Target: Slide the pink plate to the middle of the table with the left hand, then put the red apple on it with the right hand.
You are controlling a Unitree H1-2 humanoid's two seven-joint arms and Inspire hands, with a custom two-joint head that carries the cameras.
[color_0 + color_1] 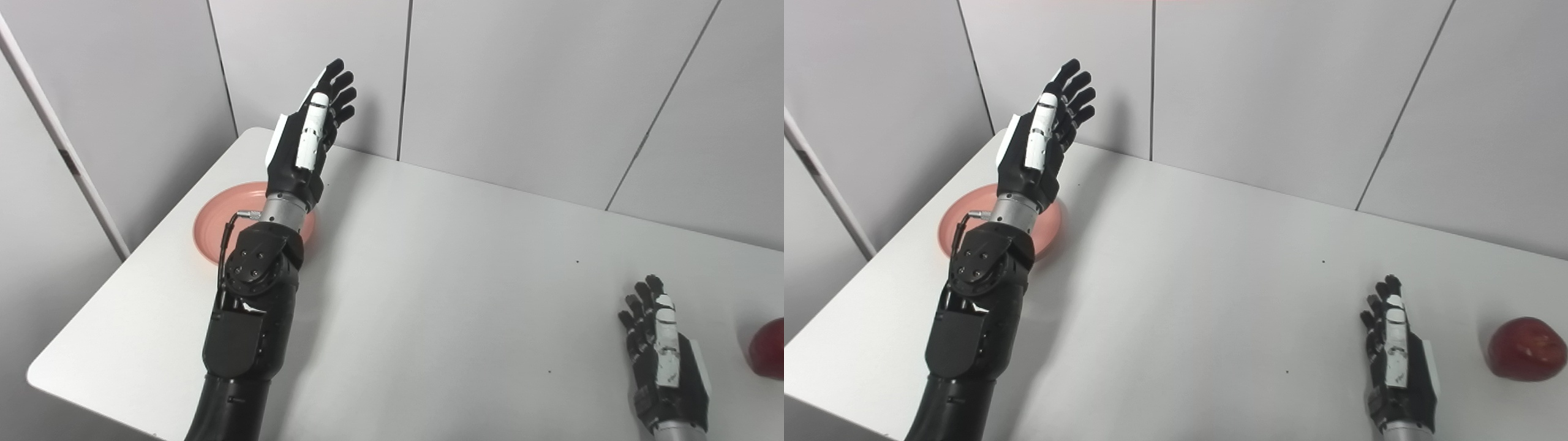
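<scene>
The pink plate (211, 220) lies near the table's left edge, partly hidden under my left forearm and wrist. My left hand (309, 131) is raised above and beyond the plate, fingers stretched out and apart, holding nothing. The red apple (1526, 348) rests on the table at the far right. My right hand (1396, 352) lies low on the table just left of the apple, apart from it, fingers extended and empty.
The white table (429, 294) has a rounded corner at the back left and a front-left edge close to my left arm. Grey wall panels (520, 79) rise right behind the table's far edge.
</scene>
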